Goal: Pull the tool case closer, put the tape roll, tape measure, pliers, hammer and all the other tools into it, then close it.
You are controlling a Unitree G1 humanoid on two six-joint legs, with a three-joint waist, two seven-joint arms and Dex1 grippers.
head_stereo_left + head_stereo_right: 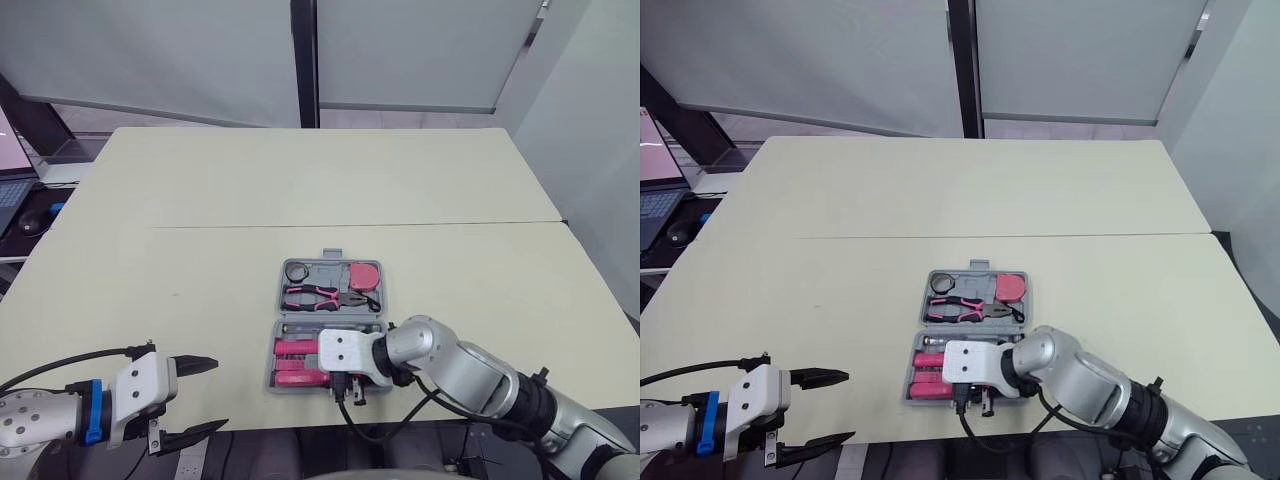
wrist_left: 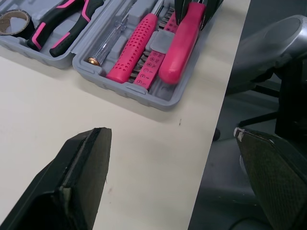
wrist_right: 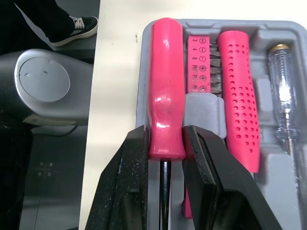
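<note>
The grey tool case (image 1: 345, 263) lies open near the table's front edge. Its far half holds the tape roll (image 1: 298, 271), the pink-handled pliers (image 1: 322, 296) and the pink tape measure (image 1: 365, 274). The near half holds a pink perforated screwdriver (image 3: 239, 91), a bit strip (image 3: 203, 67) and a clear tester (image 3: 282, 96). My right gripper (image 3: 165, 139) is over that near half, shut on the hammer's pink handle (image 3: 165, 81), which lies in its slot by the front wall. My left gripper (image 1: 203, 397) hangs open at the front left, over the table edge, nothing between its fingers.
A laptop (image 1: 10, 190) and a mouse (image 1: 35, 222) sit on a side desk at the far left. The cream table (image 1: 300, 180) stretches bare behind the case. A person's shoe (image 3: 76, 28) shows on the floor beyond the front edge.
</note>
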